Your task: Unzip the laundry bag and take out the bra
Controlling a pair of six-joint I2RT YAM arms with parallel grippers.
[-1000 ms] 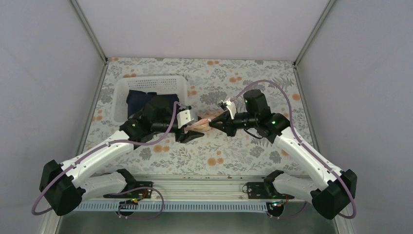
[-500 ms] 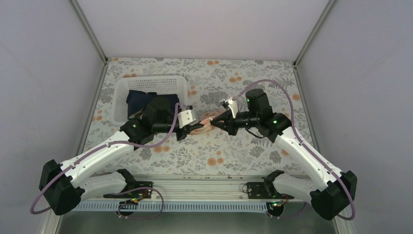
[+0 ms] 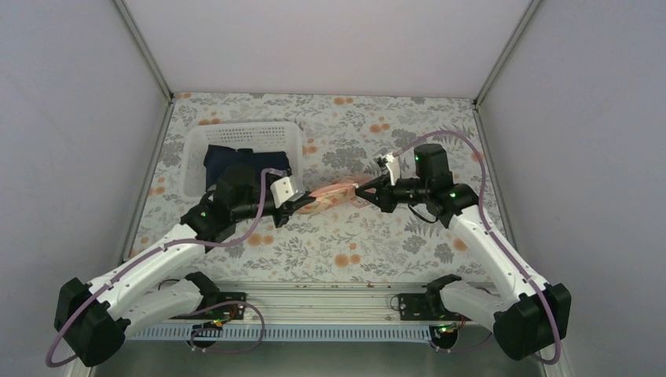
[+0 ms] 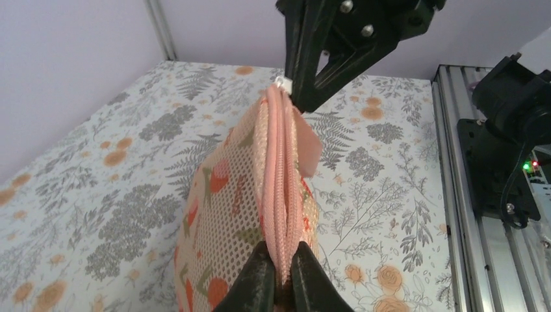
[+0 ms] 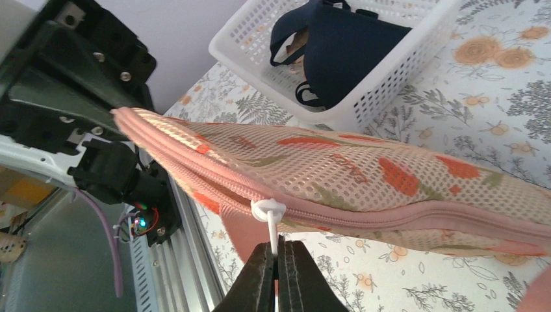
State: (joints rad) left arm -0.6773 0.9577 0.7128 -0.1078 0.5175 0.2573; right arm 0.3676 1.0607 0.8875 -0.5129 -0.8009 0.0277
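The peach-pink laundry bag with red-orange leaf print hangs stretched above the table between both grippers. My left gripper is shut on one end of its pink zip edging. Mesh fabric bulges to the left of the fingers. My right gripper is shut on the white zip pull, which sits on the zip line under the bag. In the top view the left gripper and right gripper face each other. The bra is in the white basket.
A white slotted basket stands at the back left with a navy-blue bra inside, also seen as the basket behind the bag. A metal rail runs along the near edge. Enclosure walls close both sides.
The left gripper has closed on the bag's edge and drawn back to the left. The right gripper has moved right with the zip pull, and the bag now hangs taut between them.
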